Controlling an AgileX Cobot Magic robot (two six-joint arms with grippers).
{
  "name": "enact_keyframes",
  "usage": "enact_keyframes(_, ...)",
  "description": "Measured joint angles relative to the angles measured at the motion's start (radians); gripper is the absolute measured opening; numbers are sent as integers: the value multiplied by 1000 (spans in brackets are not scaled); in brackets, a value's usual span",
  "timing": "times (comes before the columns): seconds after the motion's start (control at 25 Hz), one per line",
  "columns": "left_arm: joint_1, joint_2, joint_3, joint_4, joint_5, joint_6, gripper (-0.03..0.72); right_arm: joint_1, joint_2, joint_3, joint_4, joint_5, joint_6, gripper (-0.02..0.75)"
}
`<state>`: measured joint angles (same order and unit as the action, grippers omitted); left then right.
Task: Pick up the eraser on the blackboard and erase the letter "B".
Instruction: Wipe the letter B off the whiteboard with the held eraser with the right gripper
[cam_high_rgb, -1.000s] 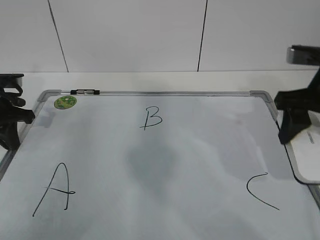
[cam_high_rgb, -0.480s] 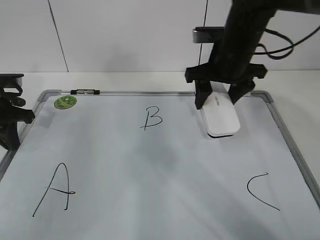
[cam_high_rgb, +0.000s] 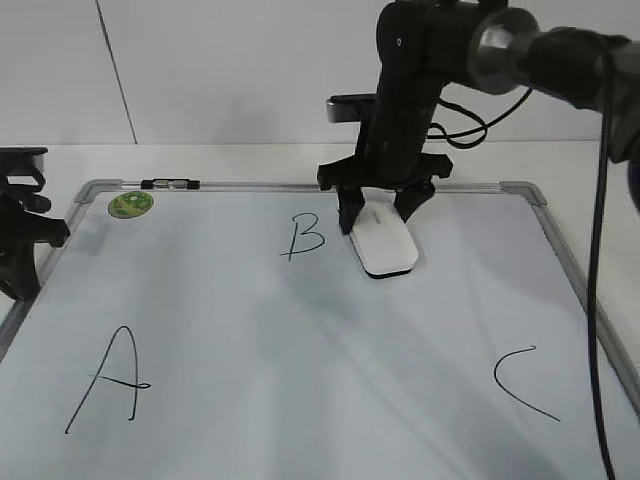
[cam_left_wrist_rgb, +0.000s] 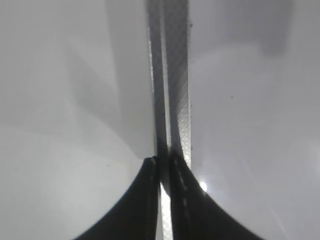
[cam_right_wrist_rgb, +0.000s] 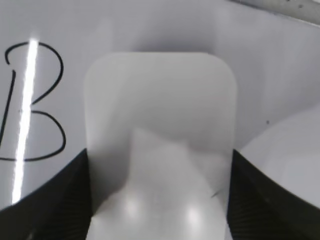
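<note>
The blackboard (cam_high_rgb: 320, 340) is a white board with a silver frame that fills the table. The letter "B" (cam_high_rgb: 303, 237) is drawn in thin black marker near its far middle; it also shows in the right wrist view (cam_right_wrist_rgb: 35, 102). My right gripper (cam_high_rgb: 381, 222) is shut on the white eraser (cam_high_rgb: 386, 246), which lies on or just above the board right of the "B". In the right wrist view the eraser (cam_right_wrist_rgb: 160, 145) sits between both jaws. My left gripper (cam_high_rgb: 20, 250) rests at the board's left edge, its jaws (cam_left_wrist_rgb: 164, 165) shut over the frame rail.
A larger "A" (cam_high_rgb: 108, 380) is at the near left and a curved "C" (cam_high_rgb: 522, 382) at the near right. A round green sticker (cam_high_rgb: 131, 204) and a small black clip (cam_high_rgb: 170, 184) sit at the far left corner. A white wall stands behind.
My right arm has carried the eraser from the board's right edge leftward across the far side to just right of the "B". The left arm has not moved.
</note>
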<state>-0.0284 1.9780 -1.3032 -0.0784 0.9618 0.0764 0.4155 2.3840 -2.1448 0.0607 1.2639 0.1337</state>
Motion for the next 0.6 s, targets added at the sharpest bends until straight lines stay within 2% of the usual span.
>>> enact_keyframes(0.2, 0, 3, -2, -4, 2, 0, 19, 0, 69, -108, 5, 24, -2, 530)
enact_keyframes(0.36, 0, 4, -4, -8, 4, 0, 19, 5, 85, -132, 10, 37, -4, 530)
enact_keyframes(0.6, 5, 4, -4, -14, 14, 0, 19, 63, 104, -147, -61, 31, -10, 529)
